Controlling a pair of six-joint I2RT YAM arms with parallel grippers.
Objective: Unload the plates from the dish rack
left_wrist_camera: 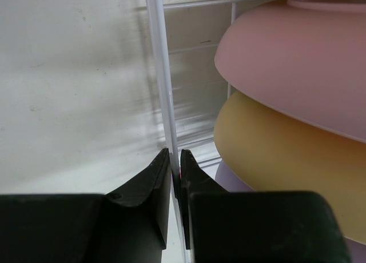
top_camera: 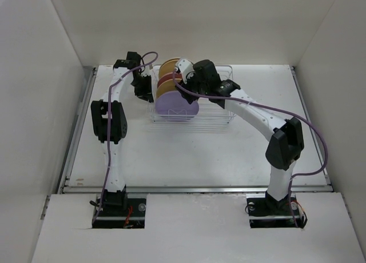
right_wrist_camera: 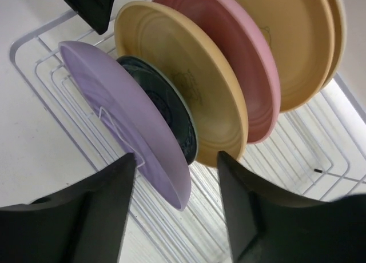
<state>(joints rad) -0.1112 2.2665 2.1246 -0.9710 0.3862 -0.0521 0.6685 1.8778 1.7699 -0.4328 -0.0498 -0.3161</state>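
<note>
teal plate (right_wrist_camera: 166, 115) sits mostly hidden between lavender plate (right_wrist_camera: 117, 111) and yellow plate (right_wrist_camera: 183, 68).

No readable text, label, brand or number is showing in any of the three views. The yellow plate (right_wrist_camera: 189, 74) is carrying a faint raised mark at its centre (too soft to make out as letters or a logo), and the tan plate (right_wrist_camera: 297, 46) behind the pink one is showing a small dark squiggle that is just as illegible. The dark-teal plate (right_wrist_camera: 166, 111) is showing only a pattern, nothing that is reading as writing.
</note>
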